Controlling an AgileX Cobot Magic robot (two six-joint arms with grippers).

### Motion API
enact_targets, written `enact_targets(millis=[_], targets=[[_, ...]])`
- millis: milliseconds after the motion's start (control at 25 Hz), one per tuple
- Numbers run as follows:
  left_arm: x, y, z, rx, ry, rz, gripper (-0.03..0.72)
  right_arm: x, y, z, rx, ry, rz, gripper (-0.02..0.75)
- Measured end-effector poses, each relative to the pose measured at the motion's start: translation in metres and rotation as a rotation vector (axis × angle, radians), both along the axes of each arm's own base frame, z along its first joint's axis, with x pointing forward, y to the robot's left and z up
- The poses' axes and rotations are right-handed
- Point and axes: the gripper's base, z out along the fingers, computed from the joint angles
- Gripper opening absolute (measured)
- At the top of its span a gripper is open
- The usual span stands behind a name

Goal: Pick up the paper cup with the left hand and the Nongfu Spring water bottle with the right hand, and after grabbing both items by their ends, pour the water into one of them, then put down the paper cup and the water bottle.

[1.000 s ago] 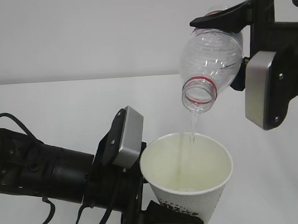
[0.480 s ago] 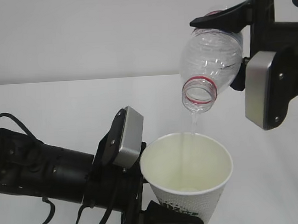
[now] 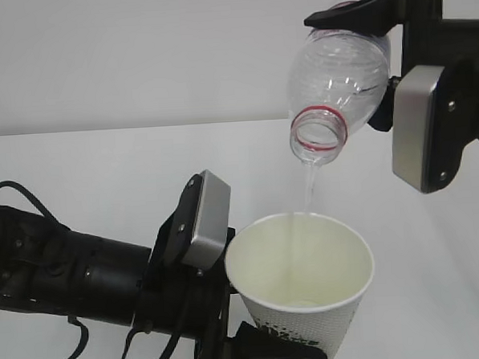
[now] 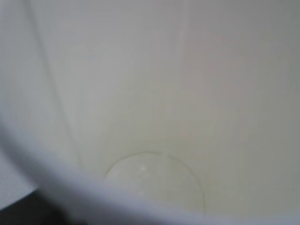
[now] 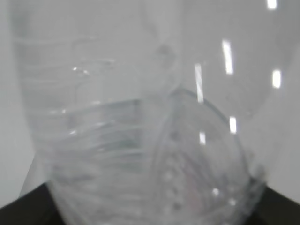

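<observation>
At the left of the exterior view, the left hand (image 3: 256, 351) is seen as a black arm with cables and a grey metal plate, reaching in from the left edge; its jaws are clamped on the lower part of the paper cup (image 3: 301, 281), with one black fingertip in view just above the bottom of the frame. The cup is held upright just to the right of the grey plate, with its cream interior open to view. A small pool of water (image 4: 154, 180) is shown at the cup's bottom in the left wrist view, where the cup's inner wall (image 4: 154, 84) fills the frame. Above the cup and apart from its rim, the Nongfu Spring water bottle (image 3: 337, 78) is held tilted with its red-ringed mouth pointing down; a thin clear stream (image 3: 308, 193) is seen falling from the mouth into the cup. At the right, the right hand (image 3: 377, 52) is clamped on the bottle's base end, one black finger lying over the top of the bottle and the grey rounded plate just beside it. In the right wrist view the clear ribbed body of the bottle (image 5: 140, 140) is pressed close to the lens.
</observation>
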Motion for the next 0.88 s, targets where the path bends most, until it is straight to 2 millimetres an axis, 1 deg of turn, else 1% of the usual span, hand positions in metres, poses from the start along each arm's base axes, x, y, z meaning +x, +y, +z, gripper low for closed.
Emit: enact_targets(millis=[880], targets=[[-0.0019,0.0006,-0.0012,0.013,-0.009,-0.025,0.515,0.0002,0.0,0.0005,0.0,-0.001,-0.001,0.485]])
